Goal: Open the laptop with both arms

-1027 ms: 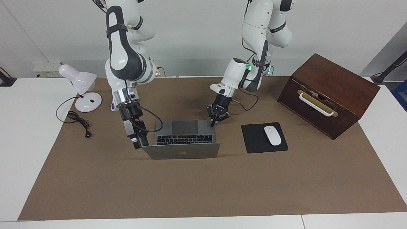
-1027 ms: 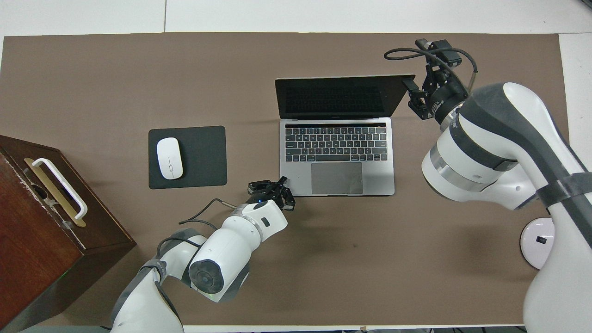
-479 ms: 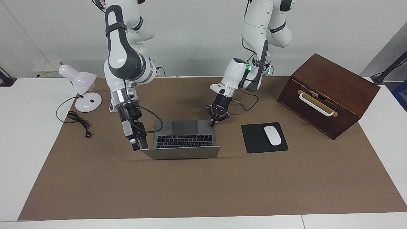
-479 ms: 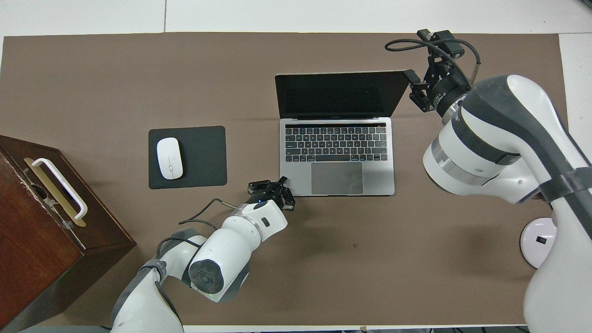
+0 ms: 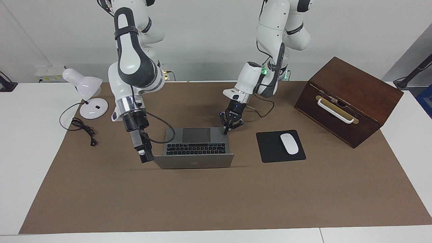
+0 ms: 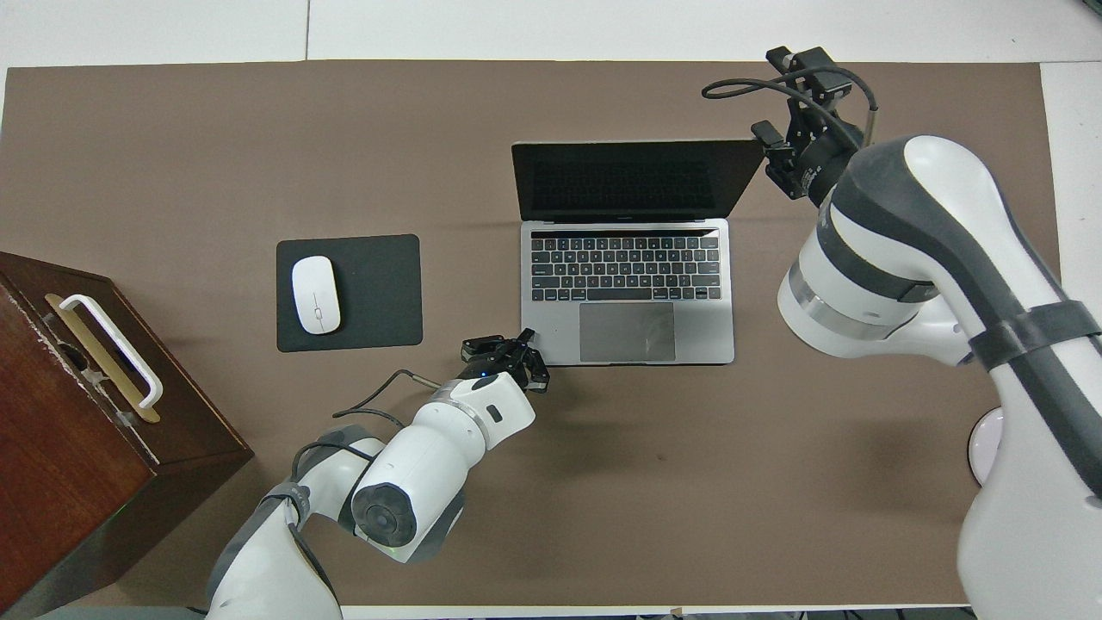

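A thin silver-grey aluminium laptop (image 5: 195, 148) (image 6: 628, 250) is seen lying open on the brown mat (image 5: 216, 199) that covers the white surface (image 5: 23, 141), roughly midway between the two arms. Its lid is raised, with the dark screen turned toward the robots, and the black keys and grey trackpad are exposed.

The left hand (image 5: 225, 132) (image 6: 527, 338) is lowered onto the corner of the laptop base nearest the robots, at the left arm's end; its fingertips are pressed together and are set on that corner beside the trackpad.

The right hand (image 5: 145, 158) (image 6: 766, 146) is held at the lid's upper corner toward the right arm's end of the surface. Whether its fingers are apart or clamped on the lid edge cannot be told.

A black rectangular mouse pad (image 5: 268, 148) (image 6: 379, 293) is laid beside the laptop toward the left arm's end, and a white oval mouse (image 5: 289, 143) (image 6: 315, 294) is rested on it. A dark brown wooden box with a white handle (image 5: 347, 99) (image 6: 95, 413) is placed further toward that end. A white desk lamp (image 5: 86, 91) with a black cord (image 5: 82, 130) is stood at the right arm's end.
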You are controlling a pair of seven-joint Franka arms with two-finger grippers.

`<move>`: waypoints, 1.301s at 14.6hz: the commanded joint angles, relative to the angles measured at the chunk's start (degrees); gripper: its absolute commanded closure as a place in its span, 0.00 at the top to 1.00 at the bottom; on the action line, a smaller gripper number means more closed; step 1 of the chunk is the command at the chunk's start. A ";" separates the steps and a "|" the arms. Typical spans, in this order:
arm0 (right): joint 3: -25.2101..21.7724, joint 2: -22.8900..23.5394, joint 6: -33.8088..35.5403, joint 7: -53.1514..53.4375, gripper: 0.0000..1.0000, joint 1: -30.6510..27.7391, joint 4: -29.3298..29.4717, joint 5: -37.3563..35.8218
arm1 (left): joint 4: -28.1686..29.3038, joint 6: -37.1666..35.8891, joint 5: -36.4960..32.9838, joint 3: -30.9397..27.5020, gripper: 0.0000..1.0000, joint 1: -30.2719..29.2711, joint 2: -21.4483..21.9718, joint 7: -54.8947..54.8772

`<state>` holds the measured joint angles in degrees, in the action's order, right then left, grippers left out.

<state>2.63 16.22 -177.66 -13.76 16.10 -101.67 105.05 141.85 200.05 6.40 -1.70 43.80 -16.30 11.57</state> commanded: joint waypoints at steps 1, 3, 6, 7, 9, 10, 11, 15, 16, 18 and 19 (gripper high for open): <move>0.44 -1.36 -7.39 0.39 1.00 7.69 -0.99 -0.55 | -0.87 0.69 1.16 0.20 0.00 -0.03 -2.16 -1.11; 0.44 -2.94 -9.89 0.75 1.00 11.57 -0.81 -0.55 | -0.87 0.69 1.16 0.20 0.00 -0.12 -2.16 -1.11; 0.53 -4.18 -13.41 -0.12 1.00 13.96 -0.81 -0.81 | -1.05 0.69 1.86 0.20 0.00 -0.21 -2.16 -1.11; 0.44 -4.79 -13.50 -0.12 1.00 14.74 -0.81 -0.81 | -1.14 0.69 2.48 0.20 0.00 -0.21 -2.16 -1.02; 0.53 -5.49 -14.81 -0.56 1.00 15.02 -0.72 -1.42 | -1.31 0.69 2.75 0.29 0.00 -0.21 -1.72 -0.41; 0.53 -5.85 -14.91 -2.65 1.00 14.93 -0.72 -1.43 | -1.75 0.69 2.75 0.29 0.00 -0.21 -1.37 -0.23; 0.44 -6.11 -15.08 -5.98 1.00 14.67 -0.72 -1.43 | -1.84 0.69 2.92 0.29 0.00 -0.21 -1.11 0.38; 0.09 -6.11 -15.00 -22.84 1.00 10.90 -0.72 -1.52 | -1.75 0.08 2.92 0.29 0.00 -1.35 1.00 1.17; 0.18 -6.03 -14.91 -28.02 1.00 9.23 -0.81 -1.60 | -1.75 -0.79 2.92 0.29 0.00 -1.44 1.62 1.17; 0.27 -5.94 -14.65 -38.48 1.00 5.72 -0.89 -1.60 | -1.84 -4.21 3.10 0.20 0.00 -1.61 3.37 1.17; 0.35 -5.85 -14.56 -43.75 1.00 4.05 -1.07 -1.60 | -2.01 -6.14 3.10 0.20 0.00 -2.22 4.51 1.17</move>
<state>2.25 10.88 -192.44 -49.06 23.25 -101.64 104.31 139.77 198.27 8.30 -1.80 42.46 -14.96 12.82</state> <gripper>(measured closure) 0.000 0.991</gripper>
